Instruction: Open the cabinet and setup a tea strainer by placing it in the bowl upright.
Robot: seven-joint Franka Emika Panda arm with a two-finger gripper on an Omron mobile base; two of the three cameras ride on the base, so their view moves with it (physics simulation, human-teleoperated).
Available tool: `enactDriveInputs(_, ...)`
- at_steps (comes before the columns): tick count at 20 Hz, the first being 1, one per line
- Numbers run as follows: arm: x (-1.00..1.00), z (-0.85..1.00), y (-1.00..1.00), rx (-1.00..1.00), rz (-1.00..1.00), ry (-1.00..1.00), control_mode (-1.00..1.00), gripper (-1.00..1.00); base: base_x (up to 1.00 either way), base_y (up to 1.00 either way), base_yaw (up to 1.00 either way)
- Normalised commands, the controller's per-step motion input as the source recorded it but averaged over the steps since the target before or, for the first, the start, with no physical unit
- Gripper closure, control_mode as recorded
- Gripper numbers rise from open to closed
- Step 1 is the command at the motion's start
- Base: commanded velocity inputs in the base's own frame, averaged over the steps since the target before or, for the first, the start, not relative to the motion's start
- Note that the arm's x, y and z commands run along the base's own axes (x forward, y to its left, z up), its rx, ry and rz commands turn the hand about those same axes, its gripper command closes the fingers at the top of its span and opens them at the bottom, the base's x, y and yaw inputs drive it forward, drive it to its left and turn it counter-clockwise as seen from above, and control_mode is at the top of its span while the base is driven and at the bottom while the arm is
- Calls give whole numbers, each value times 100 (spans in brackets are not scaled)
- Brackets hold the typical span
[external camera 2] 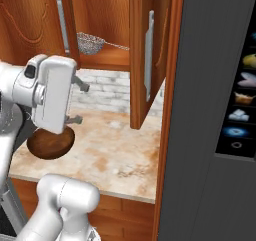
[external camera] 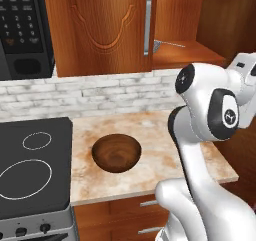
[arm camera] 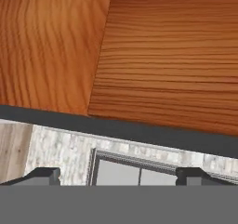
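My two-finger gripper (external camera 2: 79, 104) gapes wide, empty | grey mesh tea strainer (external camera 2: 90, 43) sits above it, inside the reddish-brown wooden cabinet (external camera: 105, 27) | I risk clipping the swung-open door (external camera 2: 145, 60) or nudging the strainer deeper.

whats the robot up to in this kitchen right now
The cabinet has its right door swung open, and the tea strainer sits on the shelf inside. The wooden bowl waits empty on the counter. The white arm's open claw holds nothing and has not reached the strainer yet.
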Motion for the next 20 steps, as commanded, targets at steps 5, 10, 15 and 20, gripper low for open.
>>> enactDriveInputs(5,19,-20,39,62,-11,-13,-100,-100,0,0,0)
enactDriveInputs(10,16,-35,47,67,-1,-22,-100,-100,0,0,0)
enactDriveInputs(15,0,-1,12,57,0,-61,-100,-100,0,0,0)
enactDriveInputs(20,49,20,13,59,11,-49,-100,-100,0,0,0)
